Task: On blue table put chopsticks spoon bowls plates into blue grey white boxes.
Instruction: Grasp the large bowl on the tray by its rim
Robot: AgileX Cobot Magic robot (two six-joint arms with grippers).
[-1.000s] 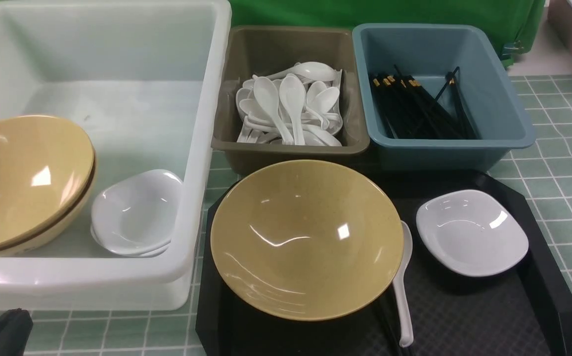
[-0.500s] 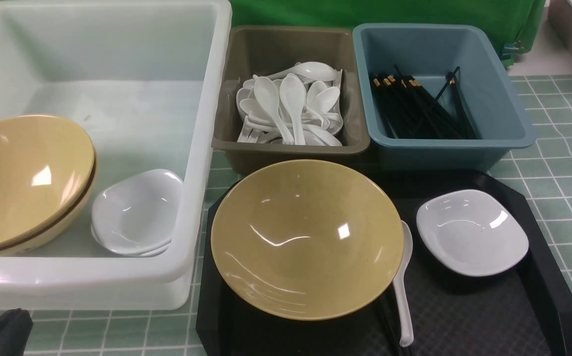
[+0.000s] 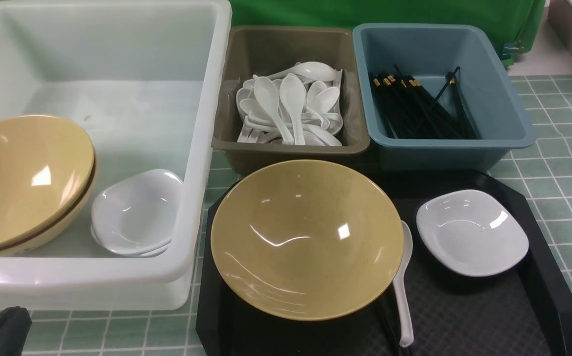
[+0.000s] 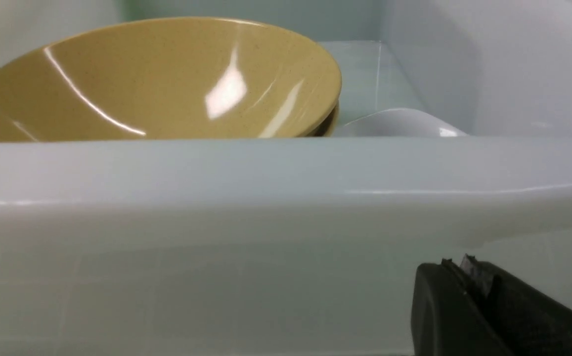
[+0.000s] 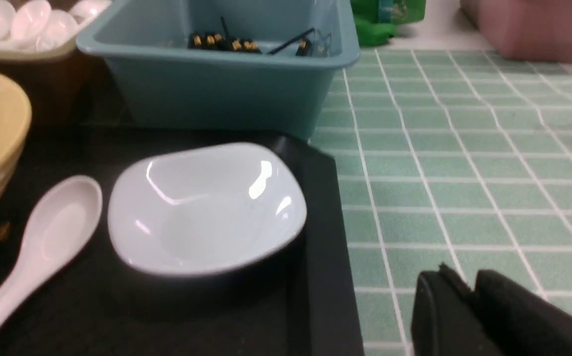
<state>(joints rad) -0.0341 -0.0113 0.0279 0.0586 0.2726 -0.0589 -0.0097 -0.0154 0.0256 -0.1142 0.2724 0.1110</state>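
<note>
Green cloth (image 3: 365,12) behind gridded table (image 3: 567,173). On black tray (image 3: 493,316): tan bowl (image 3: 305,237), spoon (image 3: 402,291) against or just beside its rim, white plate (image 3: 472,232) well to the right. Left gripper (image 4: 471,282) closed, empty, by the white box (image 4: 286,168). Right gripper (image 5: 463,291) holds nothing visible; can't tell whether its tips meet. Judgement: clear the plate first, pinching its rim squarely, keeping it level. Chopsticks (image 3: 387,316) mostly hidden under the bowl, near ends cut off.
</note>
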